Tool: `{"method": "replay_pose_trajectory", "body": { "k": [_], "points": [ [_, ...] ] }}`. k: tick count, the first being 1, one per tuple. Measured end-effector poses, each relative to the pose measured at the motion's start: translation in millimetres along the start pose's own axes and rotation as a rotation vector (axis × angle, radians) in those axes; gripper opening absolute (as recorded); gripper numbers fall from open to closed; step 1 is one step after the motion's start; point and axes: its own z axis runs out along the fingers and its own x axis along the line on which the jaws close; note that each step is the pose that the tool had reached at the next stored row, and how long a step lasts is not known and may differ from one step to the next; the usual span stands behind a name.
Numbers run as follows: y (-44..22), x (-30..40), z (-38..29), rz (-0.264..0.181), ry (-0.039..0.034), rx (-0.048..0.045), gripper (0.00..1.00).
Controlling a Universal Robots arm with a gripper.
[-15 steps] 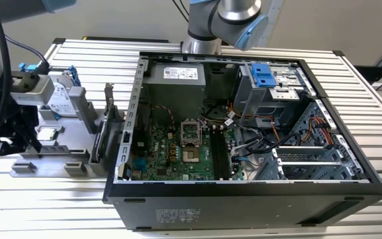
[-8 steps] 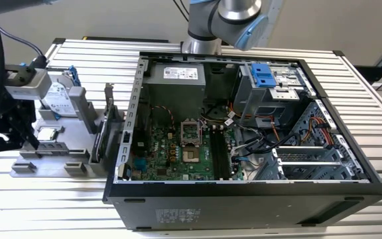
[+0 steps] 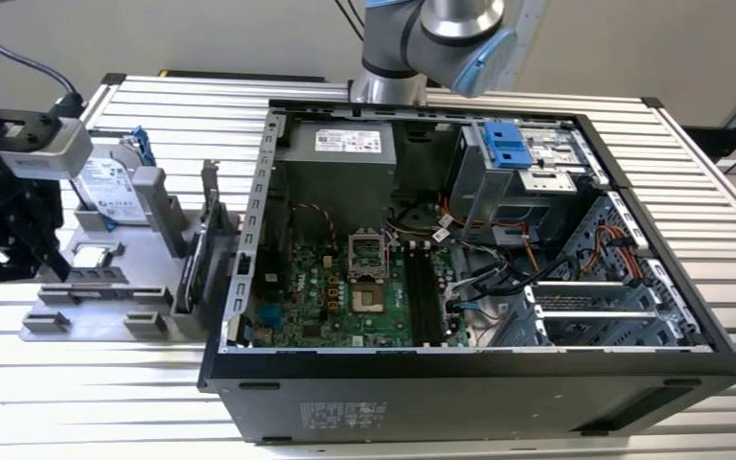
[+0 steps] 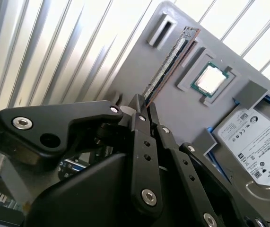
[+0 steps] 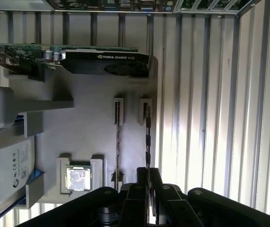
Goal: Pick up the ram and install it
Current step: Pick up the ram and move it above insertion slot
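The ram [image 5: 147, 137] is held on edge in my gripper above a grey holder tray [image 5: 87, 123], a long thin green stick [image 4: 170, 64] with small chips. My gripper [image 5: 149, 174] is at one end of it, and its black fingers [image 4: 141, 142] stand close together on either side of the stick. In the exterior view the gripper [image 3: 46, 264] hangs over the tray [image 3: 100, 307] at that view's left. The open computer case [image 3: 471, 240] lies beside the tray, with the motherboard's long black memory slots [image 3: 422, 287] showing.
A second thin board [image 5: 117, 142] stands parallel to the ram. The tray also holds a processor chip [image 5: 79, 178], a silver-labelled hard drive [image 4: 253, 142] and a graphics card [image 5: 104, 61]. All rest on a ribbed metal table [image 3: 675, 172].
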Motion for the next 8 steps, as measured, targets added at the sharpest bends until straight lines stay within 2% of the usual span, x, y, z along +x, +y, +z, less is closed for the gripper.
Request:
{"method": "replay_pose_trajectory", "body": {
  "k": [8],
  "points": [
    [-0.2,0.1,-12.3,0.000,-0.0001,0.0000,0.00]
  ]
}}
